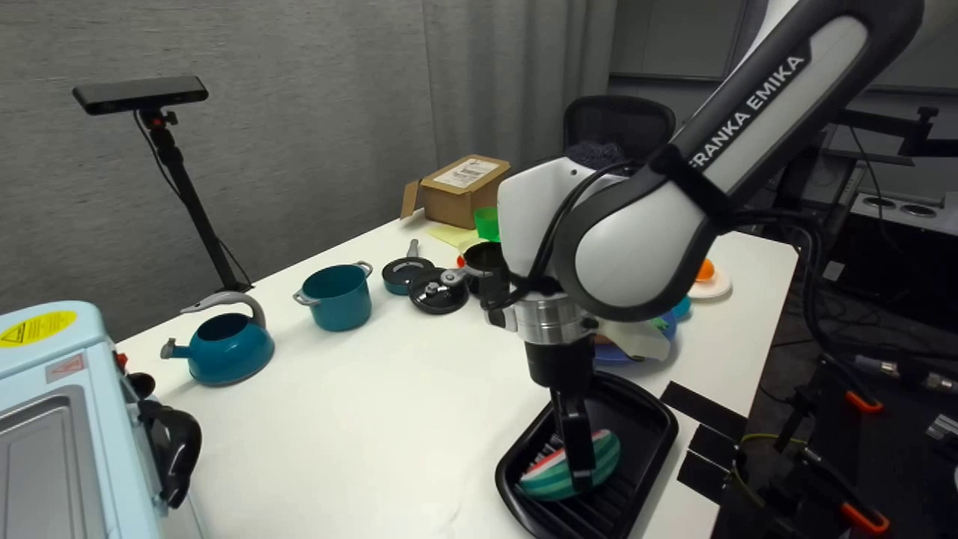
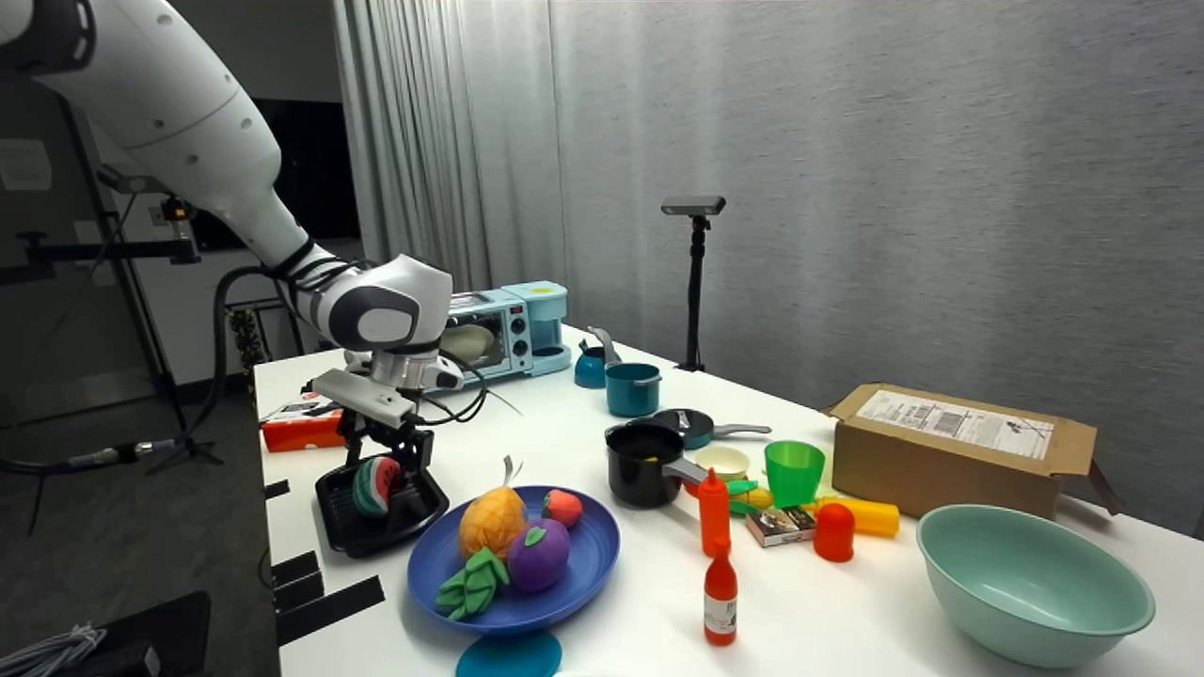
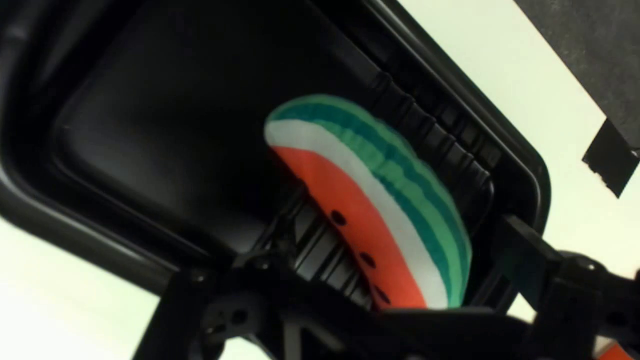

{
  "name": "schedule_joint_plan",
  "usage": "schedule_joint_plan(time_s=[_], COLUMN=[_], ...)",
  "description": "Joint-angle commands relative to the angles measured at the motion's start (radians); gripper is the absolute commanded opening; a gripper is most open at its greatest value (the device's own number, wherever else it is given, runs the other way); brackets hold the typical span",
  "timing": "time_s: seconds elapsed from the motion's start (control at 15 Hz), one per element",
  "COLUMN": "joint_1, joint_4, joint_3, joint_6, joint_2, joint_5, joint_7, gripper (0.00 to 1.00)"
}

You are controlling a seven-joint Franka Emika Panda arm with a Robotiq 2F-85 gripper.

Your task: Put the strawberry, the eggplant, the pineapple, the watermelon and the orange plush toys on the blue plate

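Observation:
The watermelon (image 3: 370,200), with red face, dark seeds and striped green rind, lies in the black tray (image 3: 115,150). It shows in both exterior views (image 1: 557,475) (image 2: 372,487). My gripper (image 3: 402,237) is open and low over the tray, fingers on either side of the watermelon with gaps showing. It points down in both exterior views (image 1: 575,457) (image 2: 388,453). The blue plate (image 2: 602,562) holds the pineapple (image 2: 492,522), the purple eggplant (image 2: 539,555) and the strawberry (image 2: 562,508). The arm partly hides it (image 1: 617,355). An orange ball, likely the orange (image 1: 705,271), sits on a white plate.
The white plate (image 1: 715,289) is near the table edge. A black pot (image 2: 640,470), red bottles (image 2: 720,602), a green cup (image 2: 793,473), a cardboard box (image 2: 950,456) and a mint bowl (image 2: 1035,583) stand on the table. A red box (image 2: 303,432) lies behind the tray.

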Motion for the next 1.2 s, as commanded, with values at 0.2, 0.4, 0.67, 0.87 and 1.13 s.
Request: schedule_joint_plan(time_s=[0.2,0.4,0.67,0.87,1.13], joint_1=[0.007,0.005,-0.002,-0.027,-0.076], joint_4=[0.047,0.048,0.061,0.036,0.005], joint_3=[0.014,0.011,-0.008,-0.050,-0.139], joint_6=[0.036,0.033,-0.018,-0.002,0.047], joint_2=[0.056,0.028,-0.033,-0.108,-0.176], joint_5=[-0.023,-0.045,-0.109,-0.135,-0.124], joint_7=[-0.039,-0.049,-0.052,-0.018,0.068], gripper=[0.56,0.34,0.04,0.02,0.03])
